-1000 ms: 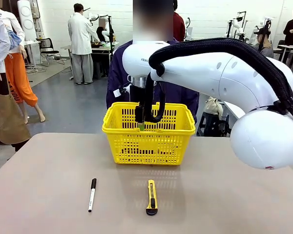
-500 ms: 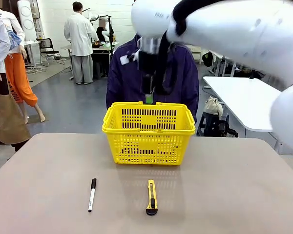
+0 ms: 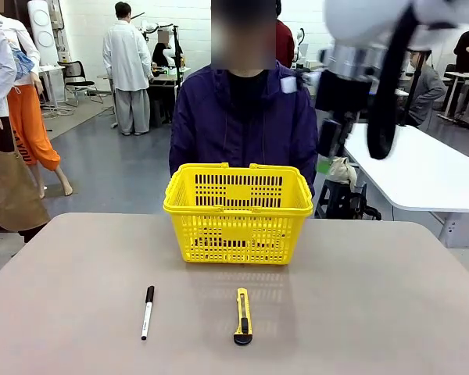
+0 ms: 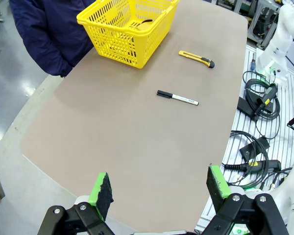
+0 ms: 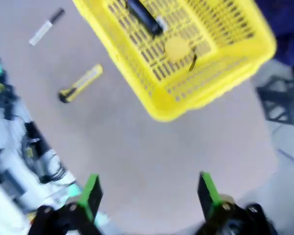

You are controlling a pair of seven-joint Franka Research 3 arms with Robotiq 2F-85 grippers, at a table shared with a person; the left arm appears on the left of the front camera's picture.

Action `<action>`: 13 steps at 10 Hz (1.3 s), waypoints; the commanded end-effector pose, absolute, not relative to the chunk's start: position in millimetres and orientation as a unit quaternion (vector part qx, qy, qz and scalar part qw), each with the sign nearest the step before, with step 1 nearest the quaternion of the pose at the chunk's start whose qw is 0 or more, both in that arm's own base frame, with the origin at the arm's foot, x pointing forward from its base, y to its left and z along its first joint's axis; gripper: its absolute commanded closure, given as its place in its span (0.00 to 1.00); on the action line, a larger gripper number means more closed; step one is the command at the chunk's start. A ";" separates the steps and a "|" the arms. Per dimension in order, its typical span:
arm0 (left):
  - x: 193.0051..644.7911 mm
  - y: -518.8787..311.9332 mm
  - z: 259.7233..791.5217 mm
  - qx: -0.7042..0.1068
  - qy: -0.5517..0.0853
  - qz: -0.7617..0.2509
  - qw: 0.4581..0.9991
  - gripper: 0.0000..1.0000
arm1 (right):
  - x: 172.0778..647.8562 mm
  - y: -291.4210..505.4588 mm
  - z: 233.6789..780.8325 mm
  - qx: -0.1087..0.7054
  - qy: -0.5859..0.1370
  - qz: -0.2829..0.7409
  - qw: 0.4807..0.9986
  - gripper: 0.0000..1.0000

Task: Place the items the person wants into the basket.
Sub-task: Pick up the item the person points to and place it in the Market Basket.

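Yellow slotted plastic basket (image 5: 186, 54) sits at 12 o'clock from the right gripper (image 5: 149, 196), whose jaws are wide and empty; black stapler (image 5: 143, 15) and round yellow tape measure (image 5: 177, 48) with short dark strap lie inside (blurred). Left gripper (image 4: 159, 191) also wide and empty, farther off.

- Basket (image 3: 238, 226): bright yellow, slotted mesh.
- Utility knife (image 3: 243, 316): yellow with black.
- Marker (image 3: 147, 312): white barrel, black cap.
- Person's jacket (image 3: 211, 125): dark navy-purple.
- Table (image 3: 375, 312): plain grey-beige.
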State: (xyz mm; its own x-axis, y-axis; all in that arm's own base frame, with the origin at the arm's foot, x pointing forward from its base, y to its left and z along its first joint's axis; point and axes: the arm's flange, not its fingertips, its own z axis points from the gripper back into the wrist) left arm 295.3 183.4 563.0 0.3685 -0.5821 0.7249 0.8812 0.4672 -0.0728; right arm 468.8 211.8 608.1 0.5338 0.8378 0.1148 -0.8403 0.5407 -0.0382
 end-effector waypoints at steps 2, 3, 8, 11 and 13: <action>295.1 185.0 562.9 -0.234 -0.333 -0.469 0.784 0.00 | 422.2 163.9 570.2 0.040 -0.117 0.463 0.878 0.00; 295.1 185.0 562.9 -0.234 -0.333 -0.469 0.784 0.00 | 423.3 158.4 569.6 0.046 -0.120 0.460 0.879 0.00; 295.1 185.0 562.9 -0.234 -0.333 -0.469 0.784 0.00 | 422.9 150.5 571.8 0.032 -0.111 0.451 0.885 0.00; 295.1 185.0 562.9 -0.234 -0.333 -0.469 0.784 0.00 | 422.9 150.5 571.8 0.032 -0.111 0.451 0.885 0.00; 295.1 185.0 562.9 -0.234 -0.333 -0.469 0.784 0.00 | 422.9 150.5 571.8 0.032 -0.111 0.451 0.885 0.00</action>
State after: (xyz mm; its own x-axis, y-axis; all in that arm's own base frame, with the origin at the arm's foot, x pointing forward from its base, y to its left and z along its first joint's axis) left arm 295.2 183.4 563.1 0.3683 -0.5821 0.7249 0.8812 0.4672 -0.0725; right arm 423.9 151.9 572.2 0.5636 0.7930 0.2315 -0.8075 0.5879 -0.0479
